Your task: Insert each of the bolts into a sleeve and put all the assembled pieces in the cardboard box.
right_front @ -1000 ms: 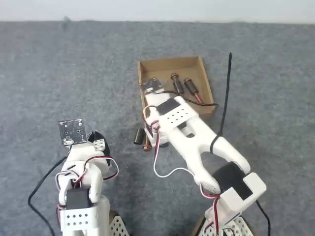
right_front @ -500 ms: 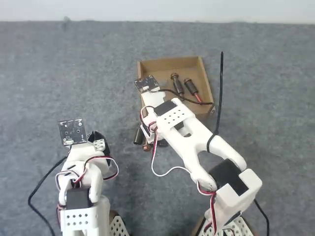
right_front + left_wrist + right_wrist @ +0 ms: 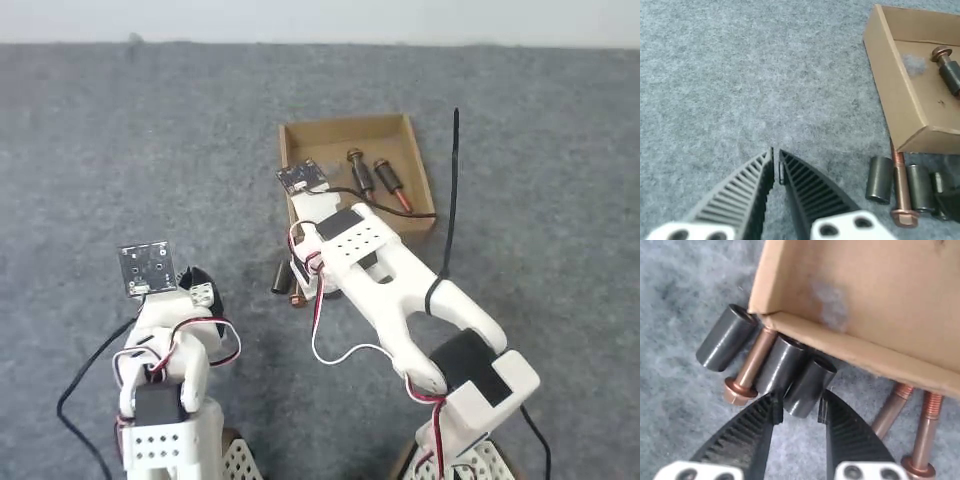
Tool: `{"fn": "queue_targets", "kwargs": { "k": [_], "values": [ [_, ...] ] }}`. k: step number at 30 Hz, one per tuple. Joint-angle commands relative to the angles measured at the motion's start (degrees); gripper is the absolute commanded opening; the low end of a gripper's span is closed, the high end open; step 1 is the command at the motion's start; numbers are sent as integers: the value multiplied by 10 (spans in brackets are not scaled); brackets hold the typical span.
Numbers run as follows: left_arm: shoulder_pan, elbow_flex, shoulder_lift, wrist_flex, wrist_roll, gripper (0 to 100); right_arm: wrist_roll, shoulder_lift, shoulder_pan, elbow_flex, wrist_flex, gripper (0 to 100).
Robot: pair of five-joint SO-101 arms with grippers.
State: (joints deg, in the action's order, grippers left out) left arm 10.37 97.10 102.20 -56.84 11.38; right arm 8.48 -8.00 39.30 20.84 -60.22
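the right claw (image 3: 799, 407) sits low over the grey counter (image 3: 120, 140), just outside the near wall of the box (image 3: 850, 347). its jaws are part open, one tip on each side of a dark sleeve (image 3: 807, 385) that lies on the counter. whether the tips press on it i cannot tell. a second sleeve (image 3: 782, 365) touches that one. beyond it come a copper bolt (image 3: 747, 372) and a third sleeve (image 3: 727, 337), all lying side by side at the box corner. two more bolts (image 3: 892, 407) lie loose on the other side of the claw, next to each other. inside the box, two assembled pieces (image 3: 360, 172) lie side by side. the left claw (image 3: 776, 155) hangs over the counter, well apart from the box — its jaws almost closed, a thin slit between them, nothing in them.
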Motion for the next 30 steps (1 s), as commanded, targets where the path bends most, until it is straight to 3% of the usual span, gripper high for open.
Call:
{"fn": "queue_targets", "kwargs": {
  "k": [1,9,15,24,28,30],
  "values": [
    [-1,-5,3,-1,-6,12,6,35,-6,15,42,102],
    [-1,-5,3,-1,-6,12,5,35,-7,91,153,102],
    [-1,-5,3,-1,-6,12,4,-4,-25,91,162,102],
    [-1,-5,3,-1,-6,12,2,-60,-25,21,62,96],
    [-1,-5,3,-1,-6,12,1,-39,-28,20,39,2],
    [-1,-5,3,-1,-6,12,1,-15,-33,22,27,20]
  ]
}}
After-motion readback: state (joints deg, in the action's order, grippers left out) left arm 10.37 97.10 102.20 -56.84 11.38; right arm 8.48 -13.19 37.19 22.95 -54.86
